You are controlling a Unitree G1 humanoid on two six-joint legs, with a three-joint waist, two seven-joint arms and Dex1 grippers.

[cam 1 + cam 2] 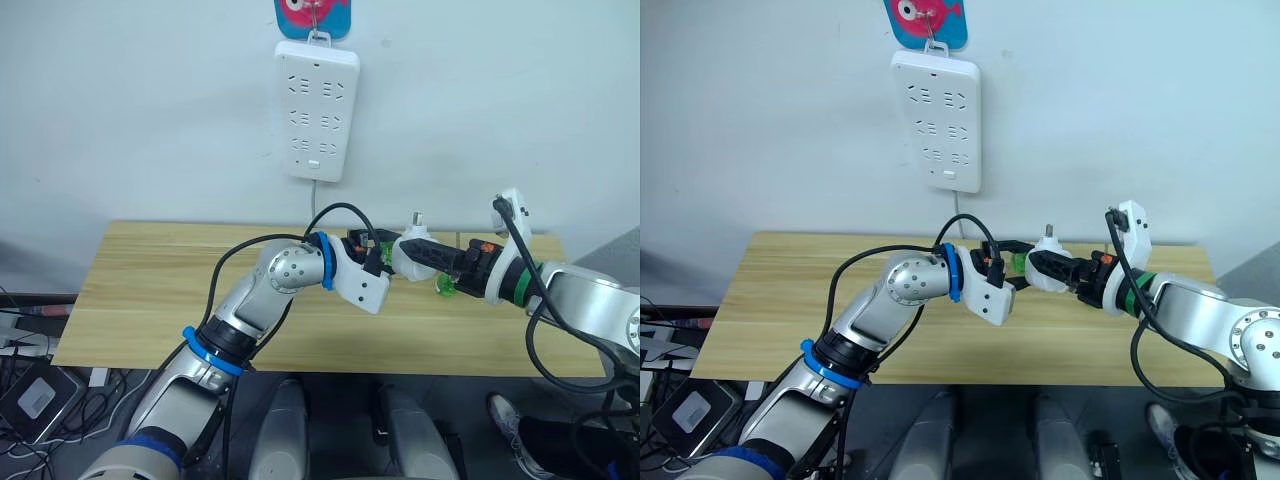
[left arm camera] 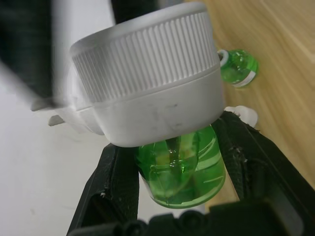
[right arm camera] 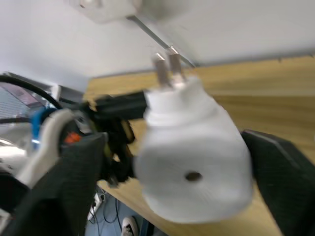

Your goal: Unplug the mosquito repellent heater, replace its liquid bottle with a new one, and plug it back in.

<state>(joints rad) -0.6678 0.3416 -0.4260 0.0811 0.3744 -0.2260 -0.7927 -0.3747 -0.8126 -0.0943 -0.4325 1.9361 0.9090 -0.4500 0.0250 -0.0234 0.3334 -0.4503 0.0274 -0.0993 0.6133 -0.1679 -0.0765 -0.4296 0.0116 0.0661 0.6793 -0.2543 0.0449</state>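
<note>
Two pincers meet above the light wooden bench [image 1: 150,290]. Right pincer [image 3: 172,182] is open around the small white rounded plastic heater [image 1: 1045,270], prongs up, unplugged and well below the white wall power strip [image 1: 316,110]. Left pincer [image 2: 177,172] is closed around the green translucent liquid bottle [image 2: 182,169] seated under the heater's ribbed collar. A second green bottle [image 2: 237,68] lies on the bench. Judgement: bottle mid-swap. Keep heater steady, twist along the bottle's axis, avoid squeezing sideways.

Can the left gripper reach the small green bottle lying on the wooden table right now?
Probably not: the left gripper is shut on another green bottle under the white heater; the lying green bottle is apart.
</note>
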